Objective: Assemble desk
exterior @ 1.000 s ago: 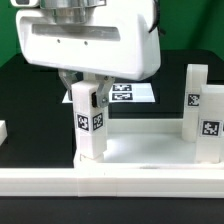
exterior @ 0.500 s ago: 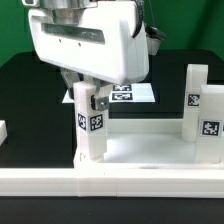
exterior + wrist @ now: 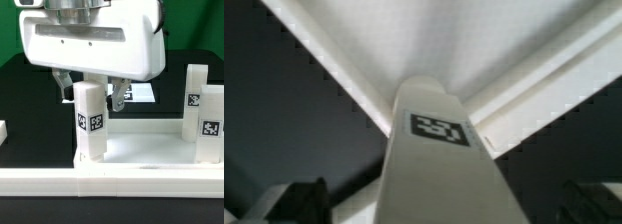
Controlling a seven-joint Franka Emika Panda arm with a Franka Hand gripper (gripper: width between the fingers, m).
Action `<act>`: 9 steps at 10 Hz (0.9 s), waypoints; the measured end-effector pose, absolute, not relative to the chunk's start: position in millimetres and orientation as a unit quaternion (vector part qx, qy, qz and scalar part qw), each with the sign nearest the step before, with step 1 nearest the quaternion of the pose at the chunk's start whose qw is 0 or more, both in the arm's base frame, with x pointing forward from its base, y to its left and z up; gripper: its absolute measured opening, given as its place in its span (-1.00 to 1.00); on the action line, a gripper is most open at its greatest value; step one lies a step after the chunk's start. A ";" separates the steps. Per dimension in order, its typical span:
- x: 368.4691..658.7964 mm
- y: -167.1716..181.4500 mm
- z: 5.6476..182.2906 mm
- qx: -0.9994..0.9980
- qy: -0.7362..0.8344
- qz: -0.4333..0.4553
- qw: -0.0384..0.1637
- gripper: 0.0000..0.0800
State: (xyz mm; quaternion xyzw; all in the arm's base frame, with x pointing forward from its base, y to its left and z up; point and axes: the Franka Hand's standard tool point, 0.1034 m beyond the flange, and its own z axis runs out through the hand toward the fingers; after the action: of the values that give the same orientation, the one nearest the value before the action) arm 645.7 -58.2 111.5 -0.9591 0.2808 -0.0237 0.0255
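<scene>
The desk top (image 3: 145,150) is a white rimmed tray lying on the black table. One tagged leg (image 3: 90,120) stands upright in its corner socket on the exterior view's left. My gripper (image 3: 91,92) hangs right over that leg, open, with one finger (image 3: 62,84) on each side and a gap to the post. Two more legs (image 3: 196,98) (image 3: 210,130) stand at the tray's right side. In the wrist view the leg (image 3: 441,160) rises between my dark fingertips (image 3: 295,197), its tag facing the camera, and my gripper (image 3: 441,205) touches nothing.
A long low white rail (image 3: 110,186) runs across the front, against the tray. The marker board (image 3: 142,93) lies flat behind the gripper. A small white piece (image 3: 3,131) shows at the left edge of the exterior view.
The jaws have spread apart and let go of the upright leg. The hand has swung from a turned pose back to square over the post. The leg stays standing.
</scene>
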 end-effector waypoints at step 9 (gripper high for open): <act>643.7 -60.5 111.1 -0.992 -0.122 -0.029 0.009 0.62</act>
State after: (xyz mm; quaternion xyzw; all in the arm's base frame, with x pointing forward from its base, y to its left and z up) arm 643.7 -60.5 111.1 -0.9921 -0.1218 -0.0293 0.0095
